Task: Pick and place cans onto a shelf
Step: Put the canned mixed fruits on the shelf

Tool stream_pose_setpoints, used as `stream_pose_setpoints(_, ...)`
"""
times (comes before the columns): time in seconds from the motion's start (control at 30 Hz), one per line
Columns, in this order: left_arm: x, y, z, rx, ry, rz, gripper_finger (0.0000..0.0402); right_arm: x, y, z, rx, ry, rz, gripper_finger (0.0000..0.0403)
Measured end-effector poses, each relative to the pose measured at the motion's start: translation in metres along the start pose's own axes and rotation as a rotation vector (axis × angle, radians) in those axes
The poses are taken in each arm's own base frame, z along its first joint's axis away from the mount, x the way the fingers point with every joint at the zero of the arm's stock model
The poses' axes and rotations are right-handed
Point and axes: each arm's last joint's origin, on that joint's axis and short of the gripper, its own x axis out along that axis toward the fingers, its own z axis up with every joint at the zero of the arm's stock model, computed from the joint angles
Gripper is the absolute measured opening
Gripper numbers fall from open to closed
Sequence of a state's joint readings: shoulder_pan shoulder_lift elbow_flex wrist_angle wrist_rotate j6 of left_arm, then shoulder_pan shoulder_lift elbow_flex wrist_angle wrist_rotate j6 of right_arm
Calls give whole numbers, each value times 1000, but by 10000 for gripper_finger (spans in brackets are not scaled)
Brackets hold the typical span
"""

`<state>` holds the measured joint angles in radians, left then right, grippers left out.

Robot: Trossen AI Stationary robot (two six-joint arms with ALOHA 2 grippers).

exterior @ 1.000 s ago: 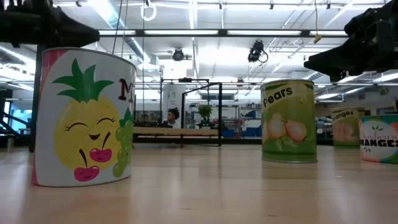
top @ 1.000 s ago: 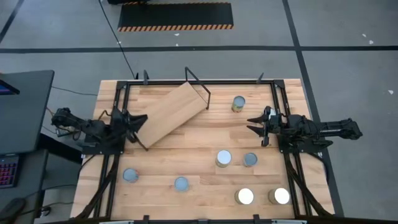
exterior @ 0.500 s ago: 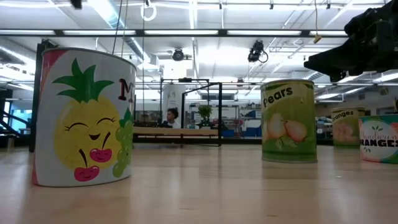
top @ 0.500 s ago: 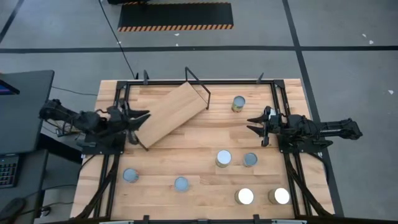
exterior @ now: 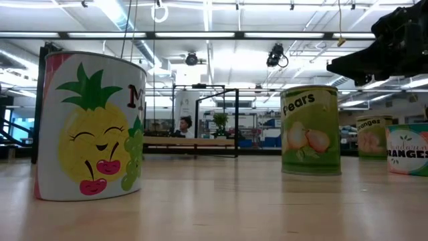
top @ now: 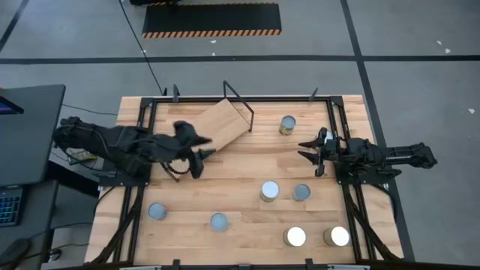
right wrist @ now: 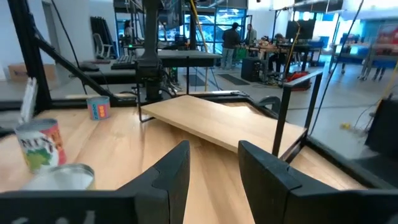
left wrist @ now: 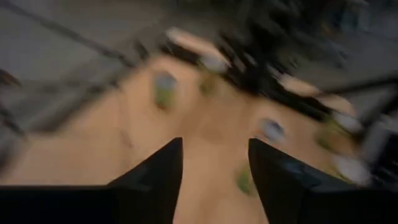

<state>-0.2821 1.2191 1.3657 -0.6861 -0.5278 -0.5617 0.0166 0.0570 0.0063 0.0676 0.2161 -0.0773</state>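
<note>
The shelf [top: 222, 122], a light-wood board with a black wire frame [top: 238, 101], lies askew on the far left of the table; it also shows in the right wrist view [right wrist: 217, 124]. Several cans stand upright on the table: one at the far side [top: 287, 124], two in the middle [top: 270, 190] [top: 301, 192], two near left [top: 157, 211] [top: 218, 221] and two near right [top: 295, 237] [top: 337, 236]. My left gripper [top: 201, 148] is open and empty over the shelf's near-left end; its wrist view [left wrist: 214, 174] is blurred. My right gripper [top: 304, 150] is open and empty at the table's right.
Black rails [top: 341, 195] run along the table's left and right sides. In the low view a pineapple can [exterior: 90, 127] stands close on the left, and a pears can [exterior: 309, 130] and orange cans [exterior: 408, 150] on the right. A desk [top: 26, 127] stands left of the table.
My left gripper has swung from the table's left edge toward the right, out over the shelf's near-left end, and has turned at the wrist. It has opened wider. The shelf and the cans have kept their places.
</note>
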Motion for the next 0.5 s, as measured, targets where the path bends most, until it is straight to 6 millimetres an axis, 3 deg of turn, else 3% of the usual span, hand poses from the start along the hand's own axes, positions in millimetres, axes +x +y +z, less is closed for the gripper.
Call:
stream_pose_setpoints(0.17, 10, -21, 13, -60, 63, -91, 201, 0, 0, 6, -60, -58, -6, 144)
stream_pose_setpoints(0.3, 11, -42, 21, -150, 173, -250, 176, -1, -1, 14, -41, -139, -15, 144)
stream_pose_setpoints(0.5, 1, -88, 5, -32, 297, -370, 134, -2, -2, 21, -24, -217, -24, 144)
